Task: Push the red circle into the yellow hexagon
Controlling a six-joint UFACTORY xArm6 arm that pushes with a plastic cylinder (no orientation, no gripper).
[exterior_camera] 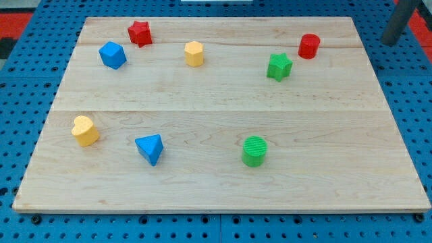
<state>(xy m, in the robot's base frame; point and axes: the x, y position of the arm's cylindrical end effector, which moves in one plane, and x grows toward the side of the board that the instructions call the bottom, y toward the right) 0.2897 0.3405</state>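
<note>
Red circle (309, 46) sits in the upper right of the frame, near the far edge of the worktop (216, 182), and nothing touches it. It has to reach the yellow hexagon (194, 53), which stands in the upper middle, well apart from it toward the view's left. By my judgement the task has hardly begun: the whole push is left to do.

A pale wooden worktop fills most of the frame, resting on a blue pegboard (20, 101). A dark rod (399, 21) enters at the top right corner, beyond the worktop's right edge. My tip (389, 42) hangs off the board, to the right of the red circle and apart from it. This end effector has no jaws, so it neither clenches nor releases; it holds nothing.

A green star (279, 66) lies just below the straight line between circle and hexagon, so a push leftward must keep close to the top edge, where room is narrow. Wide bare wood lies across the middle.

Other blocks: green cylinder (254, 150), blue cube (112, 55), blue triangle (150, 148), yellow heart (85, 130), red star (140, 32).
</note>
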